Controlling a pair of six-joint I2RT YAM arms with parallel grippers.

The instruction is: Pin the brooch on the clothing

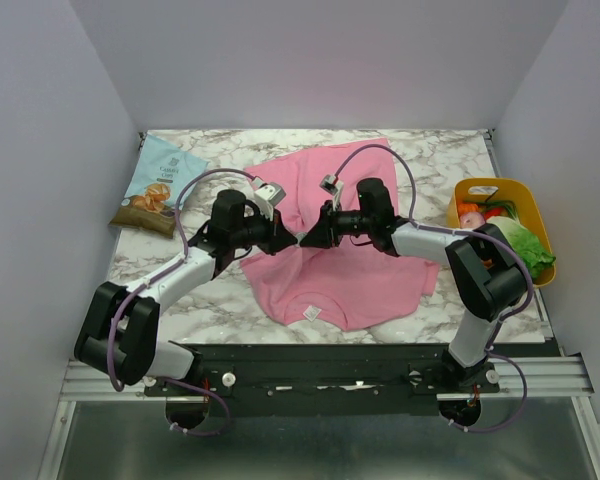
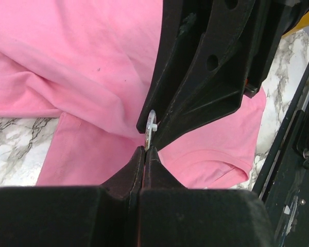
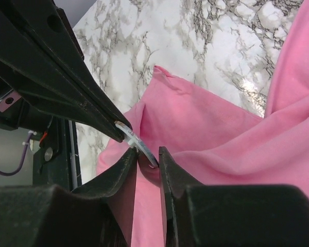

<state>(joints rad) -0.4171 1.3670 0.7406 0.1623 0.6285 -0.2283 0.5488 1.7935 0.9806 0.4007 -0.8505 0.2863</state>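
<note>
left gripper [image 2: 145, 150]: jaws clenched on brooch [image 3: 137, 142] edge | right gripper [image 3: 148, 157]: jaws slightly parted around brooch

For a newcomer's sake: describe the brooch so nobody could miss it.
Find the pink T-shirt mid-table; over it the arms meet tip to tip. In the shut jaws of the left gripper sits the brooch: a tiny silvery disc, unlike the black fingers and pink cloth.

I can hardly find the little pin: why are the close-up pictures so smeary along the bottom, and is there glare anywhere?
Left wrist view: the left gripper blurs near the lens, while the brooch and the T-shirt look fairly sharp. Right wrist view: the right gripper blurs likewise; a bright glint lies on the marble table. Top view: even light, soft shadows, no glare.
</note>
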